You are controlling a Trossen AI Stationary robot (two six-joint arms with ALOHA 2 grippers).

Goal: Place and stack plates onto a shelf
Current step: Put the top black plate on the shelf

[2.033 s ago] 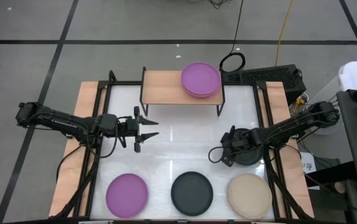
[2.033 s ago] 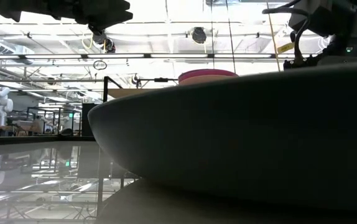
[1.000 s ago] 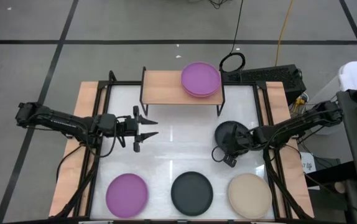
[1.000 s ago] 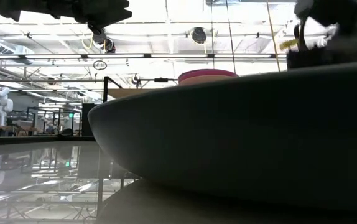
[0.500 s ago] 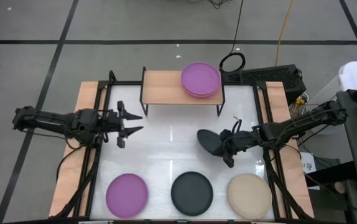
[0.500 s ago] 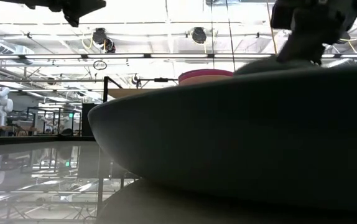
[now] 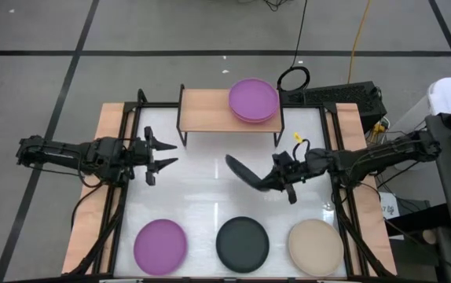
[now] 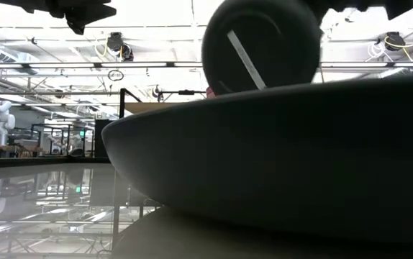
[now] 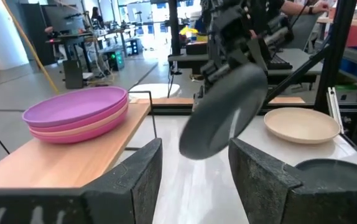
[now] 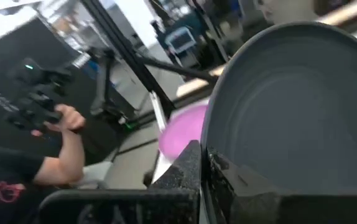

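Right gripper [image 7: 283,179] fingers grasp a tilted dark plate [image 7: 245,174], underside shown low; left gripper [image 7: 156,154] fingers released.

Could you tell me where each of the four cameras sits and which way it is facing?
High view: above the table, straight down; both arms, left tool, right tool.
Low view: table height, level; a near dark plate fills it.
Left wrist view: on the left arm, toward the shelf; own fingers.
Right wrist view: on the right arm; own fingers.
All four show the held grey plate.
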